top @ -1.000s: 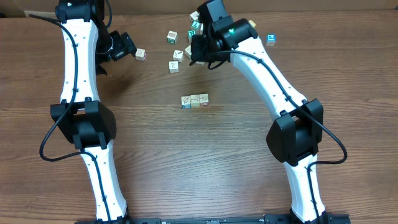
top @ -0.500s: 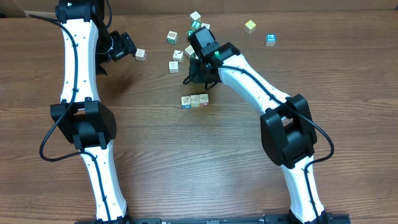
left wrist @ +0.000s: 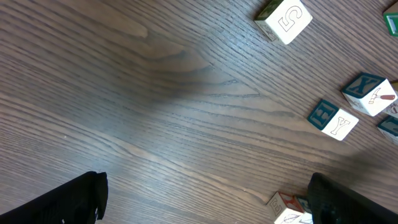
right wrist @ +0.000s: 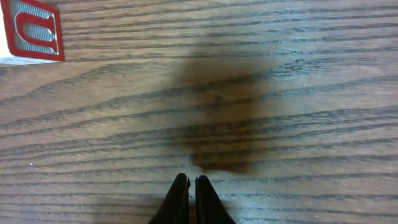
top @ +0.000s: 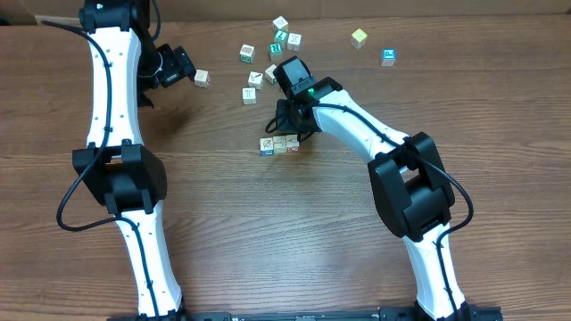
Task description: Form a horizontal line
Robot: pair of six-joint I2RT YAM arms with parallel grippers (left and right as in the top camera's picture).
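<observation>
A short row of three pale wooden cubes (top: 279,144) lies at the table's middle, touching edge to edge, with blue and red marks. My right gripper (top: 288,125) hovers just behind the row's right end. In the right wrist view its fingers (right wrist: 192,180) are pressed together with nothing between them, low over bare wood. A cube with a red U face (right wrist: 31,31) lies at the top left of that view. My left gripper (top: 183,68) is at the back left, open and empty, its fingers (left wrist: 205,199) wide apart, next to a single cube (top: 202,78).
Several loose cubes lie behind the row (top: 250,93), some near the back edge (top: 281,24). A yellow-green cube (top: 359,37) and a blue one (top: 389,56) sit at the back right. The left wrist view shows a cube marked 5 (left wrist: 286,18).
My right arm has swung from the loose cubes at the back down towards the row and now sits just behind it. The left arm has not moved.
</observation>
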